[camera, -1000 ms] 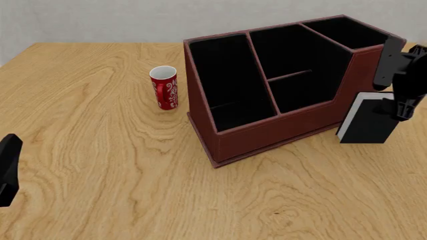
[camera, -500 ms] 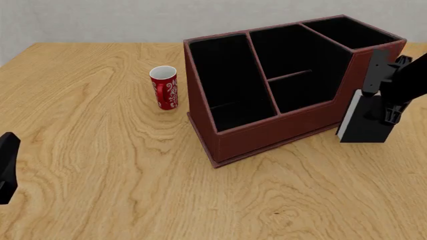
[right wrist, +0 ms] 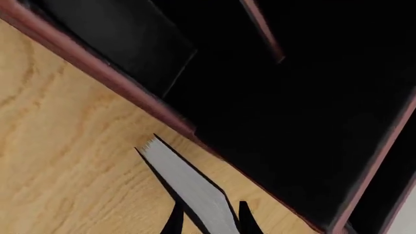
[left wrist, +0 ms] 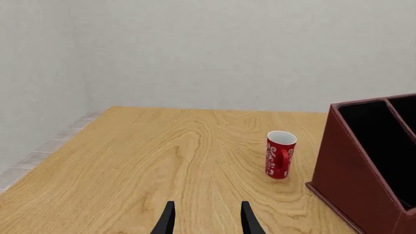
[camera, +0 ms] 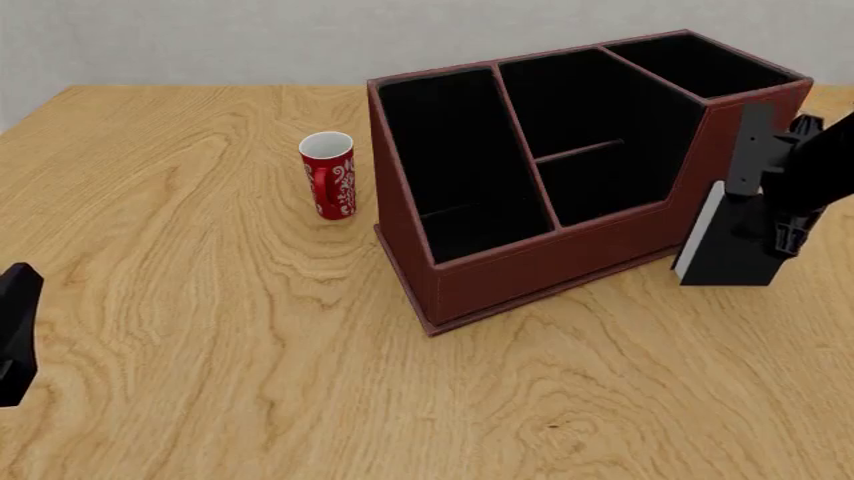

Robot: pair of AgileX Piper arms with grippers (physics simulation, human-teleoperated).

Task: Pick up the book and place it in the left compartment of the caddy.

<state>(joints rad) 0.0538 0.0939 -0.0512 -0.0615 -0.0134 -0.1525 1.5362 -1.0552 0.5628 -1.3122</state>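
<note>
The black book [camera: 727, 250] with white page edges [right wrist: 188, 187] stands upright on the table just right of the reddish-brown caddy [camera: 534, 270]. My right gripper [camera: 771, 226] reaches down over the book's top, with one finger on each side [right wrist: 209, 222], not yet closed on it. The caddy's left compartment [camera: 454, 160] is deep, black-lined and holds nothing. My left gripper [camera: 14, 335] is open and empty at the table's near left, far from the book; its fingers show in the left wrist view [left wrist: 206, 222].
A red cup with white patterns [camera: 328, 175] stands just left of the caddy, also in the left wrist view [left wrist: 280, 154]. The caddy's side wall [left wrist: 344, 170] shows there too. A grey wall runs along the table's far edge.
My right gripper came down and to the left onto the top of the book, then stayed nearly still. The book and the left arm have not moved.
</note>
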